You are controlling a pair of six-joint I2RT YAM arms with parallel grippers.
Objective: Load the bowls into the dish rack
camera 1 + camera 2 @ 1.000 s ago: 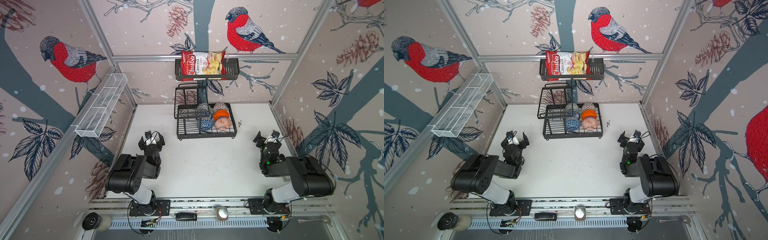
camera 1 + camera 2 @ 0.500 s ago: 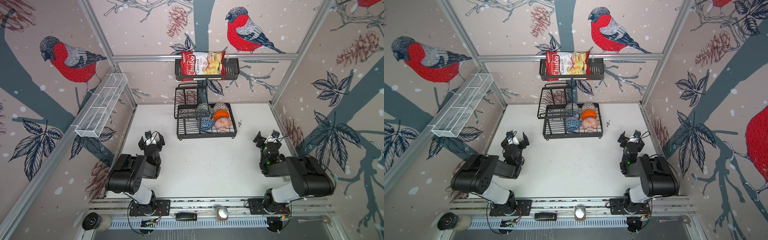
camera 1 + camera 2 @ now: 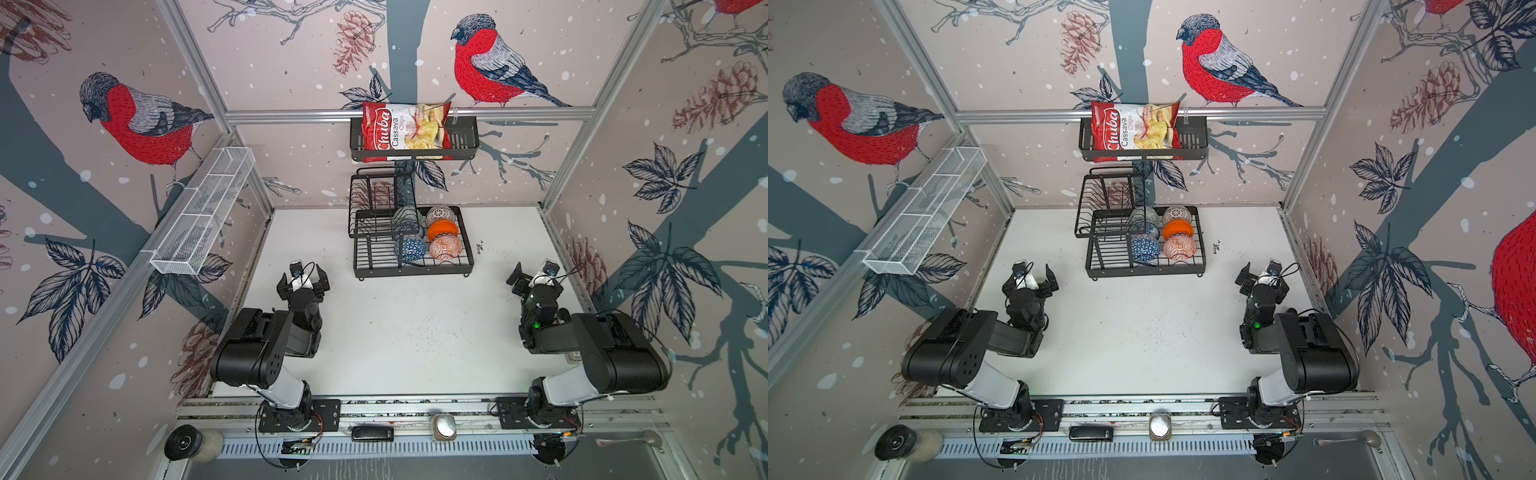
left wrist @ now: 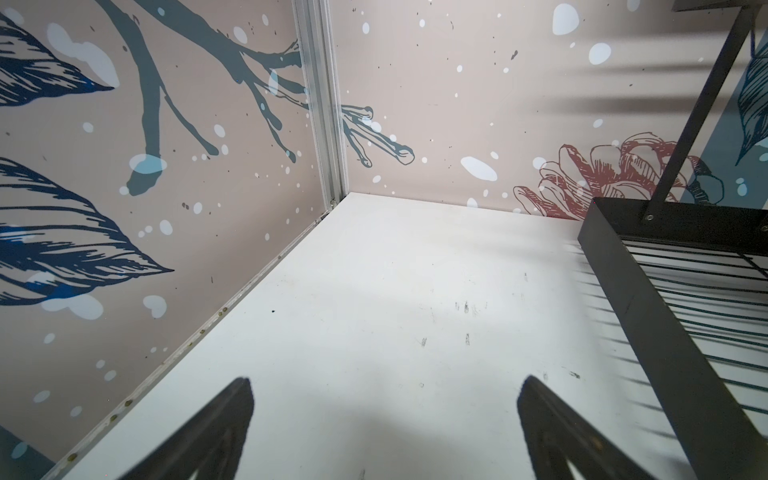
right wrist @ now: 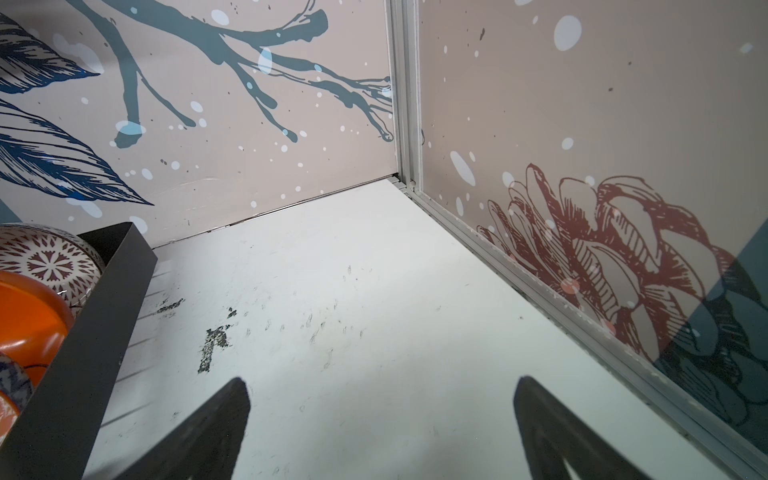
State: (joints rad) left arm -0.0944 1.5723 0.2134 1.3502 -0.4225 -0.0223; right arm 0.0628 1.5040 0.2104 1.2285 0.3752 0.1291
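The black wire dish rack point(image 3: 411, 268) point(image 3: 1144, 272) stands at the back middle of the white table. Its base tray holds several bowls: a white one with dark radial lines point(image 3: 440, 215), a plain orange one point(image 3: 444, 229), an orange-red patterned one point(image 3: 445, 247), two blue-white ones point(image 3: 410, 248) and a grey-green one point(image 3: 405, 215). My left gripper point(image 3: 302, 277) point(image 4: 384, 386) hovers open and empty, front left of the rack. My right gripper point(image 3: 536, 276) point(image 5: 380, 386) is open and empty, front right of it. In the right wrist view, the rack's wall point(image 5: 95, 316) hides part of the radial-lined bowl point(image 5: 50, 262) and the orange bowl point(image 5: 29, 316).
A black slatted basket point(image 3: 465, 143) with a chips bag point(image 3: 405, 131) hangs on the back wall above the rack. A long white mesh basket point(image 3: 203, 212) is fixed to the left wall. The rack's raised upper shelf point(image 3: 376, 195) holds nothing. Patterned walls close in three sides.
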